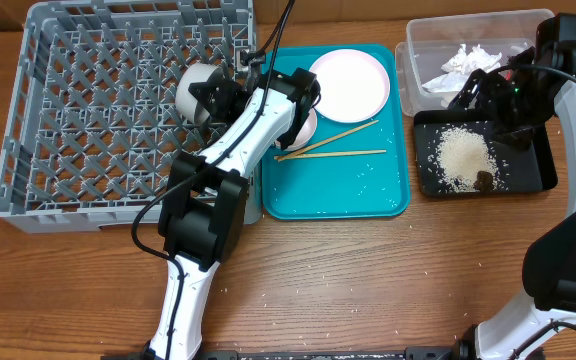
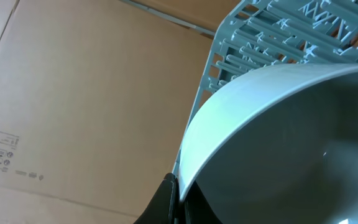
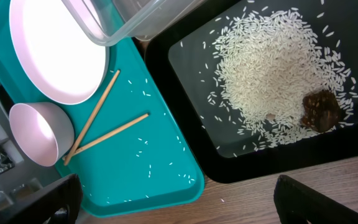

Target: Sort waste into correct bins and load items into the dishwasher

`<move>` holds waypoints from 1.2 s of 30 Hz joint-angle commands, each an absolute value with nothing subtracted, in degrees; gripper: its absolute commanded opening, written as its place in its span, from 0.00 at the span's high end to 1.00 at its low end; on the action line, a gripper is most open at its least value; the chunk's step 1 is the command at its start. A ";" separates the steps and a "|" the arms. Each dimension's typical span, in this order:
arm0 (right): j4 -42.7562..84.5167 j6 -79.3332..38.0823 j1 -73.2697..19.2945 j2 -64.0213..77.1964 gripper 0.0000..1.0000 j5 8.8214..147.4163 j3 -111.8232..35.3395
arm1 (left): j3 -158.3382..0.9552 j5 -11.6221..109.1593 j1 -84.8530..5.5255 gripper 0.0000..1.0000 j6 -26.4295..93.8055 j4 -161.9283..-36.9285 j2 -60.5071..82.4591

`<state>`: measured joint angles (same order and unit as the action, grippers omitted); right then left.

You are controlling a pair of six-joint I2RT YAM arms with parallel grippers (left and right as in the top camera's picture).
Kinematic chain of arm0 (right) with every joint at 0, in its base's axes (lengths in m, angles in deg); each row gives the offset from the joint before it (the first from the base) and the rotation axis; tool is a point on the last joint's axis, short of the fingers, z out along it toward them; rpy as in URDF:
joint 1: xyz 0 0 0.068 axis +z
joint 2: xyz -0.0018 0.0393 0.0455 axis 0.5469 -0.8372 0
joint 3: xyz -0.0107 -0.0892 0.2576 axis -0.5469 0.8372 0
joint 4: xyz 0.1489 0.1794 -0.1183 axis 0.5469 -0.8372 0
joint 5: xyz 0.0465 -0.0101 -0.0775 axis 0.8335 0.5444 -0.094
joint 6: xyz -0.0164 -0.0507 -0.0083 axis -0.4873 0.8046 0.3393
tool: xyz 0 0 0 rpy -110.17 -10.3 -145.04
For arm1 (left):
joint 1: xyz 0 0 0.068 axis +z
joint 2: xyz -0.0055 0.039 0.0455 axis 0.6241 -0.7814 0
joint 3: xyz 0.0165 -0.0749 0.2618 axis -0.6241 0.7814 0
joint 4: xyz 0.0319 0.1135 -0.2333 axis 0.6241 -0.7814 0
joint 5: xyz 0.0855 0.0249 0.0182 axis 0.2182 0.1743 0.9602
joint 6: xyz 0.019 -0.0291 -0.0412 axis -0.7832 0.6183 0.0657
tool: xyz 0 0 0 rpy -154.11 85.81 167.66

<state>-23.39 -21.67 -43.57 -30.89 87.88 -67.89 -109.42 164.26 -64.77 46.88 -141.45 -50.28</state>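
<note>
My left gripper (image 1: 211,95) is shut on the rim of a white bowl (image 1: 194,88) and holds it over the right side of the grey dish rack (image 1: 88,120). In the left wrist view the fingers (image 2: 176,194) pinch the bowl's edge (image 2: 253,106). My right gripper (image 1: 478,100) is open and empty above the black tray (image 1: 538,180), which holds rice (image 1: 461,155) and a brown lump (image 1: 484,180). A crumpled napkin (image 1: 468,60) lies in the clear tub (image 1: 418,40). The plate (image 1: 350,82), a second bowl (image 3: 36,132) and chopsticks (image 1: 333,148) lie on the teal tray (image 1: 338,195). The wrapper and cup are out of view.
Loose rice grains are scattered on the teal tray (image 3: 148,155) and on the wooden table in front of it. The right wrist view shows the open fingers (image 3: 179,205) over the gap between the teal tray and the black tray (image 3: 185,155). Cardboard stands behind the rack (image 2: 73,93).
</note>
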 commanded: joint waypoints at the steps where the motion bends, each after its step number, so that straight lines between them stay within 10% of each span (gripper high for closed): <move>1: -23.15 -21.67 -43.72 -29.05 0.00 88.10 -69.22 | -108.99 162.42 -64.37 0.96 48.69 -140.79 -51.11; 5: -23.15 -21.67 -43.72 -29.05 0.00 88.10 -69.22 | -108.99 154.27 -64.57 0.85 48.67 -140.20 -51.11; 6: -23.15 -21.67 -43.72 -29.05 0.00 88.10 -69.22 | -108.99 150.43 -64.57 0.51 48.67 -140.25 -51.11; 9: -23.15 -21.67 -43.72 -29.05 0.00 88.10 -69.22 | -109.20 144.06 -64.57 0.28 47.84 -140.42 -51.09; 18: -23.15 -21.67 -43.72 -29.05 0.00 88.10 -69.22 | -125.16 126.73 -64.57 0.20 41.96 -149.49 -50.74; 36: -23.15 -21.67 -43.72 -29.05 0.00 88.10 -69.22 | -140.63 79.06 -64.02 0.04 -7.09 -138.39 -50.82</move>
<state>-23.41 -21.70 -43.57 -30.89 87.90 -67.89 -141.49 88.22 -64.57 5.70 -141.45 -51.11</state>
